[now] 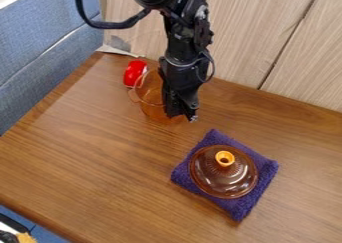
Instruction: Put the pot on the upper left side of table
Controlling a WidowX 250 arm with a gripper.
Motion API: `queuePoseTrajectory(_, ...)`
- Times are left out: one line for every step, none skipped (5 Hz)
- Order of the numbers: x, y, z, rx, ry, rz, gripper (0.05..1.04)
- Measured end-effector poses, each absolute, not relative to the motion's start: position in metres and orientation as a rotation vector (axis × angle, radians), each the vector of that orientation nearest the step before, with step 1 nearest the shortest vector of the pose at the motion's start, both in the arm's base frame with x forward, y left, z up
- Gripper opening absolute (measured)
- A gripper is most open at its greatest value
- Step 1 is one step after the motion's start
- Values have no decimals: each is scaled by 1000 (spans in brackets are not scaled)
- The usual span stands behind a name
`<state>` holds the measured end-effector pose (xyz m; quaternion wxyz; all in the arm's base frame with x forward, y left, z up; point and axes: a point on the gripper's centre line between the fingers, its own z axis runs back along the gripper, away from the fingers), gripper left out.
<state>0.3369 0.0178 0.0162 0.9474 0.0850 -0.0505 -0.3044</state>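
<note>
The black gripper point(182, 113) hangs down from the top edge, over the right side of the pot and partly hiding it. Made of clear amber material, the pot point(150, 99) stands on the upper left part of the wooden table point(93, 137), with a loop handle on its left side. I cannot tell whether the gripper touches the pot's wall.
A brown glass lid point(224, 174) with an orange knob lies on a folded purple cloth point(257, 194), right of centre. Just behind the pot at its left is a red object point(135, 73). A wood panel wall point(260, 32) borders the table's back, and blue padding point(40, 42) its left.
</note>
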Motion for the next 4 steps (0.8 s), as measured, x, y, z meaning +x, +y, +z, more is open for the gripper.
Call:
queuePoseTrajectory(339, 17, 7, 164, -85, -635, 107)
queuePoseTrajectory(339, 17, 7, 160, -83, -619, 285)
queuePoseTrajectory(337, 17, 9, 171, -83, -609, 571)
queuePoseTrajectory(338, 15, 19, 180, -106, -612, 873)
